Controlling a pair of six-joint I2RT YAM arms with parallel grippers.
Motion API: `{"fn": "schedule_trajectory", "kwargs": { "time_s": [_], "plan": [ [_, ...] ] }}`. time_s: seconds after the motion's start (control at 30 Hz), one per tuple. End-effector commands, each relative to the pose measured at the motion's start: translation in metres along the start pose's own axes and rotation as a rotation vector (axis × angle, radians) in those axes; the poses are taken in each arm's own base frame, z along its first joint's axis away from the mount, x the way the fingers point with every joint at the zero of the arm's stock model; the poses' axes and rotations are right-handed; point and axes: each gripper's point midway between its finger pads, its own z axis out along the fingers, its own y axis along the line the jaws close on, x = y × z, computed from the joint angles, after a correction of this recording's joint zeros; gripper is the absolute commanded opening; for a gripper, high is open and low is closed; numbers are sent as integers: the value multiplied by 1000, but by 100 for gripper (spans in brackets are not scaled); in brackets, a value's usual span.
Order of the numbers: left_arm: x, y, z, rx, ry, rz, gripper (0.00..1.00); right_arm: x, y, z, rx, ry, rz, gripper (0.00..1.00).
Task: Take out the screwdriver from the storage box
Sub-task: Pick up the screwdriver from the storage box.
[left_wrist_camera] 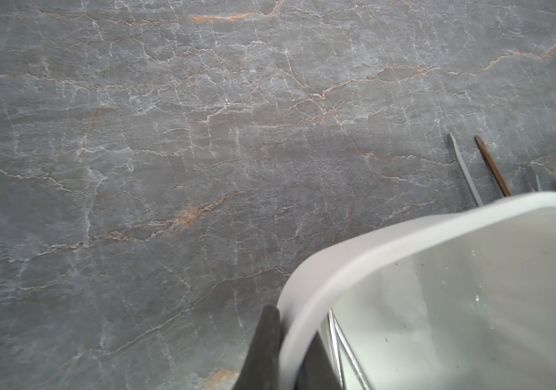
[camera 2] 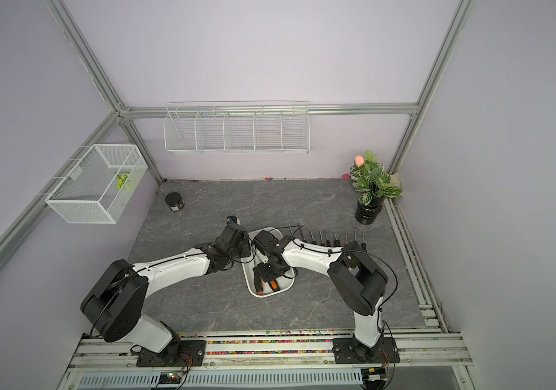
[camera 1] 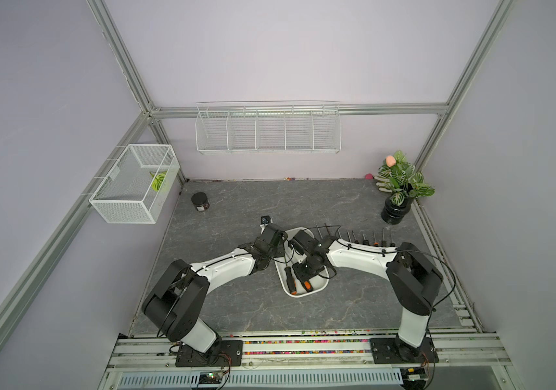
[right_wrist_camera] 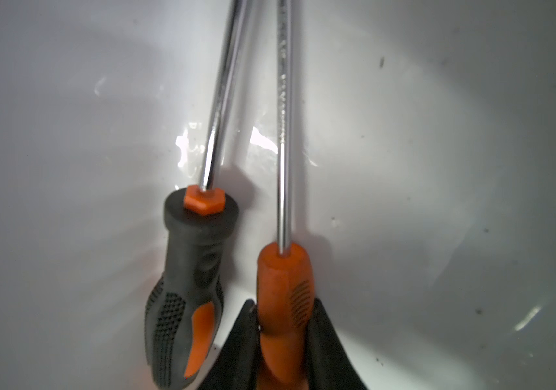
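Two screwdrivers lie in the storage box point(camera 1: 318, 288) | your right gripper point(right_wrist_camera: 284, 314) has its jaws closed on the orange screwdriver point(right_wrist_camera: 283, 270) handle, shaft pointing straight ahead | left gripper point(left_wrist_camera: 292, 334) pinches the box rim | grey screwdriver point(right_wrist_camera: 185, 287) just beside

Both top views high, facing down, wrist views close, all sharing storage box point(camera 1: 317, 286)

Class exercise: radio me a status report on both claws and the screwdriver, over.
Left claw shut on storage box rim. Right claw shut on orange screwdriver handle, not yet lifted. Grey-handled screwdriver lies close beside it.
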Motion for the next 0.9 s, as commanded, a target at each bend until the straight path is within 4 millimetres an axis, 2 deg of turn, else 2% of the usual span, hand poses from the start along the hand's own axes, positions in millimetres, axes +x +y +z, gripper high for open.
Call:
{"fn": "schedule_trajectory", "kwargs": {
  "time_s": [0.0, 0.23, 0.7, 0.87],
  "plan": [
    [2, 4, 1, -11, 1, 17, 0, 15, -15, 6, 46, 46, 4, 0],
    [2, 3, 2, -15, 7, 20, 0, 5, -3, -25, -12, -37, 4, 0],
    [3, 3, 5, -20, 18, 23, 0, 3, 9, -81, -81, -162, 25, 0],
    [3, 3, 5, -20, 16, 24, 0, 4, 1, -107, -84, -206, 40, 0]
  ]
}}
